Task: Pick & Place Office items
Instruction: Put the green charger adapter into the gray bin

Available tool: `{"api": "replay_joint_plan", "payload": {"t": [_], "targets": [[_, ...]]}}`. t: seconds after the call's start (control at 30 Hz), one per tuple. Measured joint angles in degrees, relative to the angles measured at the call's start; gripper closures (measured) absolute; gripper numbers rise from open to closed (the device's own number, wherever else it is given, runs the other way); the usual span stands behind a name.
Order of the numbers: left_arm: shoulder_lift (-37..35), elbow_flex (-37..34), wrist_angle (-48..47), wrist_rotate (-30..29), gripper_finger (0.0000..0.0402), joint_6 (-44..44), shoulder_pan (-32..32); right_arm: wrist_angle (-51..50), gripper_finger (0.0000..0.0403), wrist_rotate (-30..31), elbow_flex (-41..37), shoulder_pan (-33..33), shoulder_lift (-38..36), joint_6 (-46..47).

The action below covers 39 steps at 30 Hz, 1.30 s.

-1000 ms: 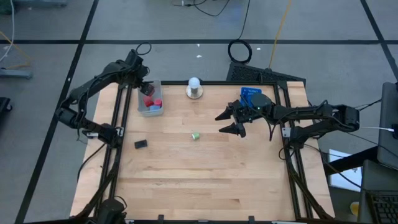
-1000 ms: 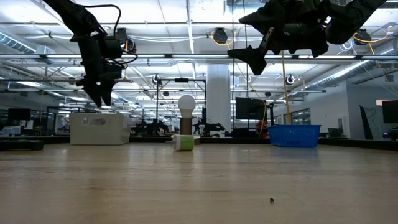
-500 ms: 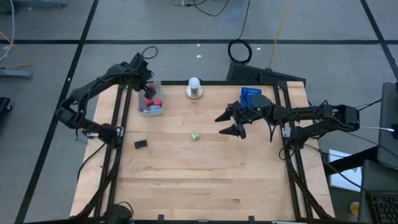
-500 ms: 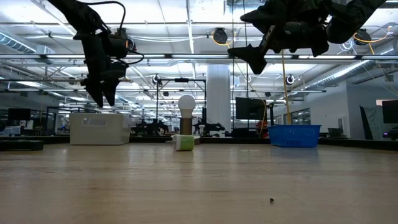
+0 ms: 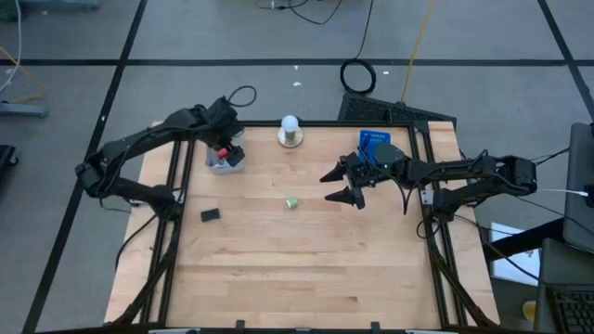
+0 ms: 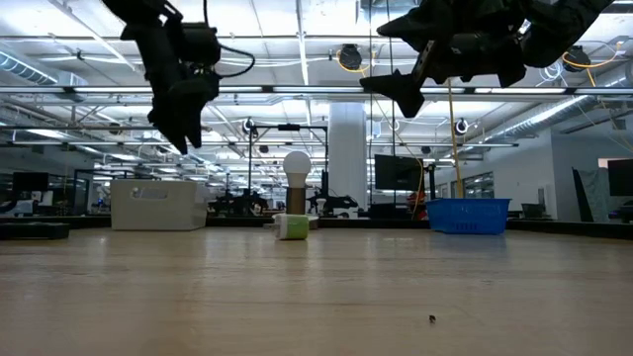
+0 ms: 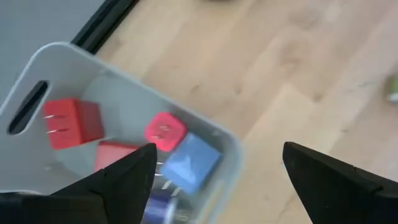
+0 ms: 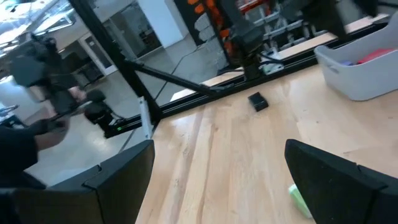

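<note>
Since the earlier frames the left gripper (image 5: 225,147) has swung from the far side of the grey tray (image 5: 225,165) to hang over its inner edge, and its fingers have gone from part closed to fully spread. Nothing sits between them.

Items already in the grey tray, per left wrist view: two red blocks (image 7: 71,122), a pinkish-red cube (image 7: 165,130), a blue block (image 7: 191,162), something purple low in the corner. Tray stands at the table's far left.

Items still loose on the table (image 5: 306,269):
- green piece (image 5: 291,202), about mid-table, nearer the far edge; small, long axis not readable from above. The low view shows it as a pale green block (image 6: 292,226) in front of the white ball on its base (image 6: 297,180).
- black piece (image 5: 211,214), near the left edge, well short of the grey tray; roughly oblong, long side running nearly across the table.

Key relation: the green piece lies between the two grippers, closer to the right one. The right gripper (image 5: 347,183) hangs high above the table, just inboard of the blue tray (image 5: 375,144), jaws wide apart, holding nothing. The green piece lies to its left and slightly toward the near edge. The black piece is plainly the left arm's.

Judgement: a drop into the grey tray looks just done; next pick is either loose piece.
</note>
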Motion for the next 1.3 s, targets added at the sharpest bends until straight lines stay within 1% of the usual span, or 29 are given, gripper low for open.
{"api": "replay_joint_plan", "payload": {"t": [0.07,0.13,0.3,0.57,0.7,0.83,0.9,0.97,1.1,1.23,1.3], "targets": [[-1.2,0.0,0.0,0.0,0.0050,-1.4,-2.2,0.0,0.0051,1.4,0.0,0.0,0.0,-0.1],[-2.3,0.0,0.4,0.0,0.0050,-2.9,-4.5,0.0,0.0051,1.6,0.0,-0.1,0.0,-0.2],[-3.0,0.0,2.9,-0.1,0.0050,-5.8,-11.4,0.0,0.0051,4.5,0.0,-0.2,0.0,-0.2],[-3.0,0.0,13.2,-0.4,0.0050,-7.0,-23.0,0.0,0.0051,4.5,0.0,-0.2,0.0,-0.2],[-3.0,0.0,16.8,-4.3,0.0050,-8.1,-27.7,0.0,0.0051,4.5,0.0,-0.2,0.0,-0.2],[-2.4,0.0,17.0,-12.4,0.0050,-9.2,-32.6,0.0,0.0051,4.5,0.0,-0.2,0.0,-0.6],[-1.8,0.0,16.6,-15.5,0.0050,-10.6,-34.8,0.0,0.0051,4.5,0.0,-0.2,0.0,-0.6],[-0.9,0.0,17.0,-16.9,0.0050,-12.0,-36.8,0.2,0.0051,4.5,0.0,-0.2,0.0,-0.9],[1.8,0.0,18.7,-17.5,0.0050,-14.9,-39.6,0.5,0.0051,4.7,0.0,-0.2,0.0,-1.7],[5.7,0.0,19.9,-21.9,0.0050,-16.1,-41.0,0.9,0.0051,5.9,0.0,-0.2,0.0,-1.7],[7.9,0.0,21.1,-22.4,0.0050,-16.3,-41.2,0.9,0.0051,5.9,0.0,-0.2,0.0,-2.1]]}}
